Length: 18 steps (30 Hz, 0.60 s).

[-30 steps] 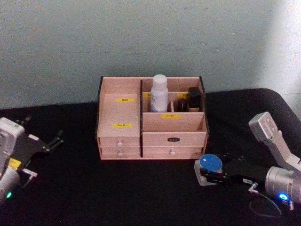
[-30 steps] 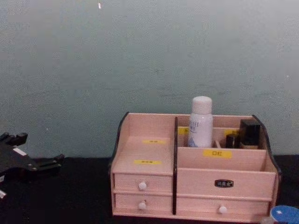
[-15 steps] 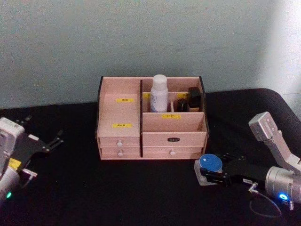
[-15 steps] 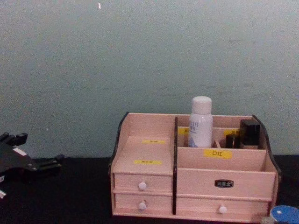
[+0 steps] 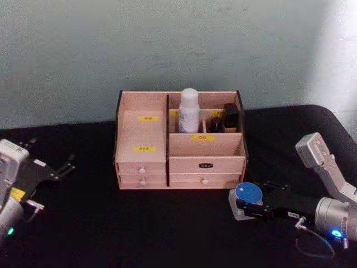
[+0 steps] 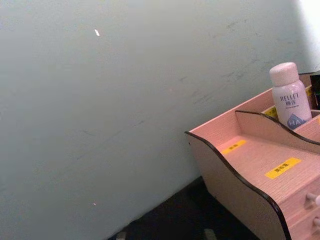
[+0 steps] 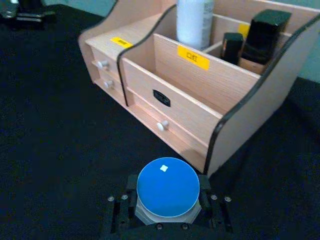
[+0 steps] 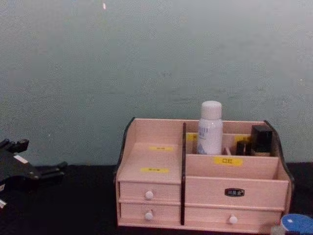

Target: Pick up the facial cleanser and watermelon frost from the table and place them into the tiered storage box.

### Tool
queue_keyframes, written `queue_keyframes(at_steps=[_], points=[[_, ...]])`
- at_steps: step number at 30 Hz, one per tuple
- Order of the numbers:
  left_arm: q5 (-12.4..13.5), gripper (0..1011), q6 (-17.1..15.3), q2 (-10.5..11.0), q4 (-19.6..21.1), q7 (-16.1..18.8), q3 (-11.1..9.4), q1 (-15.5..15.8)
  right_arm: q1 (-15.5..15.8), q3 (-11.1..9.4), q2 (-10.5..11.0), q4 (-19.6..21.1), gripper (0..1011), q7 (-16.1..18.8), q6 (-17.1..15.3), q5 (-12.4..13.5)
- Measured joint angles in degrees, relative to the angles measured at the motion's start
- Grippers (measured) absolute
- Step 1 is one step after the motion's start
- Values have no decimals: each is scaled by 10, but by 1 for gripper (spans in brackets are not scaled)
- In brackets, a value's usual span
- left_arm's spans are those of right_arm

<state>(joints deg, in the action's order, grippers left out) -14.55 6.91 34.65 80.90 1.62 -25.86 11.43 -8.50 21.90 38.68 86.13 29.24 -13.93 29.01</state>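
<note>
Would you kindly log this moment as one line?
cleanser: in box, back compartment | jar: in right claw, before box | left claw: parked left, open

Table [image 5: 139, 223]: black top, running to the wall.
Wall [image 5: 167, 44]: pale grey-green, plain, with one small white fleck [image 8: 103, 6] high up and a bright patch at the far right.
Tall container [image 5: 231, 116]: black, square-capped, upright.
Short container [image 5: 216, 124]: black, upright, just beside the tall one, on its left.
</note>
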Motion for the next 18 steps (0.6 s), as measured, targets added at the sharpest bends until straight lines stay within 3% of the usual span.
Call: queue_keyframes(at_steps=[11, 18], points=[[0, 1001, 0, 0, 0, 0, 0, 0, -2, 6, 13, 13, 724, 32, 22, 9], [0, 1001, 0, 0, 0, 0, 0, 0, -20, 17, 13, 14, 724, 53, 38, 11]])
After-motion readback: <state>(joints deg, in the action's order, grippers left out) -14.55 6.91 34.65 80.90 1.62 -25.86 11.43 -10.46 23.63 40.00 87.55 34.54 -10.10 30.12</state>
